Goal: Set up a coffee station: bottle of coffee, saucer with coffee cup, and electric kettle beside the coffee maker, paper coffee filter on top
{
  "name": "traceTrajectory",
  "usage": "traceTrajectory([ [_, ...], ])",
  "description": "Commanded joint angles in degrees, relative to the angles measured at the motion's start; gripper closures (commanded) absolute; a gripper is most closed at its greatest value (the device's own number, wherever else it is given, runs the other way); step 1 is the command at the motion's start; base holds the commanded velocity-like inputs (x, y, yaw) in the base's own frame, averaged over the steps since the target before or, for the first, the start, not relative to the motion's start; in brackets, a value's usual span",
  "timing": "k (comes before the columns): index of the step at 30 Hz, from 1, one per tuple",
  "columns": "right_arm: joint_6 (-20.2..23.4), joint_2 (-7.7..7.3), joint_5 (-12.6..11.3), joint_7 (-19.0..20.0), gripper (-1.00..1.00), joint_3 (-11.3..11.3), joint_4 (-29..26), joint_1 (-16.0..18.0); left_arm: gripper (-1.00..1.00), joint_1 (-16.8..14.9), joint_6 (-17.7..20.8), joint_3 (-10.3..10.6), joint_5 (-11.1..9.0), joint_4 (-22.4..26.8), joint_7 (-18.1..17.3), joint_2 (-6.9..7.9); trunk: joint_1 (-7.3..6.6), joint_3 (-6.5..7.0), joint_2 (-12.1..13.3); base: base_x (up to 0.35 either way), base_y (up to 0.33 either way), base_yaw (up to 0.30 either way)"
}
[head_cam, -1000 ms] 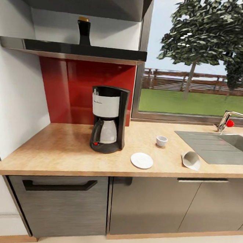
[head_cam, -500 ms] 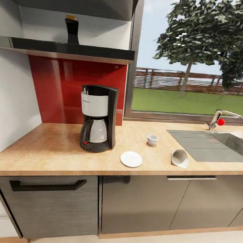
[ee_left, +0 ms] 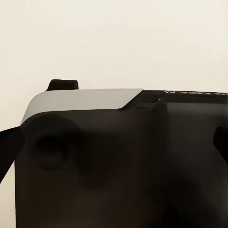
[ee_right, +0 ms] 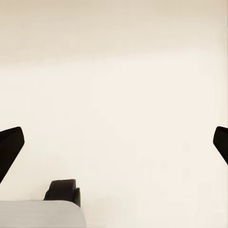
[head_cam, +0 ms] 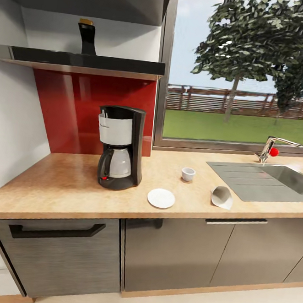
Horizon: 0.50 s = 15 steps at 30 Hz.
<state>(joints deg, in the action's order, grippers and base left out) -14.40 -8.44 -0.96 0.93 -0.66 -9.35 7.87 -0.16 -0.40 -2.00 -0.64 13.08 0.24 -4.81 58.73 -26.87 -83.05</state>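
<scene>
On the table (head_cam: 66, 185), against the red backsplash (head_cam: 81, 108), stands the coffee maker (head_cam: 119, 147), upright and where the task wants it. Just beside its base, toward the front edge, lies the saucer (head_cam: 161, 198), bare. The coffee cup (head_cam: 188, 174) sits apart from the saucer, farther back and toward the sink (head_cam: 277, 178). The paper coffee filter (head_cam: 223, 197) lies on its side near the front edge, at the corner of the sink's drainboard. Up on the kitchen shelf (head_cam: 81, 61), the bottle of coffee (head_cam: 87, 38) stands dark with a yellowish cap, above and a little left of the coffee maker. I can find no electric kettle on this stretch.

In the right wrist view, the right claw (ee_right: 114, 147) has its two dark fingertips far apart at the frame's edges, so it is released and holds nothing, with pale floor beyond. In the left wrist view, the left claw (ee_left: 114, 147) also shows dark tips spread wide at the two edges, released and empty, pointing at a dark and grey part of the robot's own body (ee_left: 118, 156).

By my judgement the robot is at the approach stage, facing the station with nothing yet placed. The next move calls for picking a first item and raising an arm. The cup onto the saucer is the shortest reach, while the bottle calls for a high reach to the shelf.
</scene>
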Motion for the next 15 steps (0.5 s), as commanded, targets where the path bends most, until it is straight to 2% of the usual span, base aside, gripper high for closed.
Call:
traceTrajectory([
  [1, -1.6, -1.22, -4.1, 0.0, -1.00, -6.1, -4.6, 0.0, -1.00, 0.0, 0.0, -0.2, -0.1, 0.0, 0.0, -0.02, 0.00, -0.06, 0.0, 0.000, 0.000, 0.000],
  [3, -2.1, -2.60, -5.6, 0.0, -1.00, -11.9, -8.9, 0.0, -1.00, 0.0, 0.0, -0.2, -0.1, 0.0, 0.0, -0.02, 0.00, -0.06, 0.0, 0.000, 0.000, 0.000],
  [5, -2.1, -3.44, -6.0, 0.0, -1.00, -14.9, -11.8, 0.0, -1.00, 0.0, 0.0, -0.2, -0.1, 0.0, 0.0, -0.02, 0.00, -0.06, 0.0, 0.000, 0.000, 0.000],
  [6, -2.1, -4.28, -6.2, 0.0, -1.00, -18.1, -15.0, 0.0, -1.00, 0.0, -0.1, -0.2, -0.1, 0.0, 0.0, -0.02, 0.00, -0.06, 0.0, 0.000, 0.000, 0.000],
  [7, -2.1, -4.67, -6.3, 0.0, -1.00, -19.8, -16.6, 0.0, -1.00, 0.0, -0.1, -0.2, -0.1, 0.0, 0.0, -0.02, 0.00, -0.06, 0.0, 0.000, 0.000, 0.000],
  [8, -2.1, -5.23, -6.4, 0.0, -1.00, -23.2, -19.7, 0.0, -1.00, 0.0, -0.1, -0.2, -0.1, 0.0, 0.0, -0.02, 0.00, -0.06, 0.0, 0.000, 0.000, 0.000],
  [9, -2.1, -5.43, -6.4, 0.0, -1.00, -24.9, -21.3, 0.0, -1.00, 0.0, -0.1, -0.2, -0.1, 0.0, 0.0, -0.02, 0.00, -0.06, 0.0, 0.000, 0.000, 0.000],
  [10, -2.1, -5.72, -6.4, 0.0, -1.00, -28.2, -24.6, 0.0, -1.00, 0.0, -0.1, -0.2, -0.1, 0.0, 0.0, -0.02, 0.00, -0.06, 0.0, 0.000, 0.000, 0.000],
  [11, -2.1, -5.82, -6.5, 0.0, -1.00, -29.7, -26.4, 0.0, -1.00, 0.0, -0.1, -0.2, -0.1, 0.0, 0.0, -0.02, 0.00, -0.06, 0.0, 0.000, 0.000, 0.000],
  [12, -2.1, -5.97, -6.5, 0.0, -1.00, -32.7, -30.1, 0.0, -1.00, 0.0, -0.1, -0.2, -0.1, 0.0, 0.0, -0.02, 0.00, -0.06, 0.0, 0.000, 0.000, 0.000],
  [13, -2.0, -6.02, -6.5, 0.0, -1.00, -34.0, -31.9, 0.0, -1.00, 0.0, -0.1, -0.2, -0.1, 0.0, 0.0, -0.02, 0.00, -0.06, 0.0, 0.000, 0.000, 0.000],
  [14, -1.9, -6.10, -6.5, 0.0, -1.00, -36.3, -35.5, 0.0, -1.00, 0.0, -0.1, -0.2, -0.1, 0.0, 0.0, -0.02, 0.00, -0.06, 0.0, 0.000, 0.000, 0.000],
  [15, -1.9, -6.13, -6.4, 0.0, -1.00, -37.3, -37.3, 0.0, -1.00, 0.0, -0.1, -0.2, -0.1, 0.0, 0.0, -0.02, 0.00, -0.06, 0.0, 0.000, 0.000, 0.000],
])
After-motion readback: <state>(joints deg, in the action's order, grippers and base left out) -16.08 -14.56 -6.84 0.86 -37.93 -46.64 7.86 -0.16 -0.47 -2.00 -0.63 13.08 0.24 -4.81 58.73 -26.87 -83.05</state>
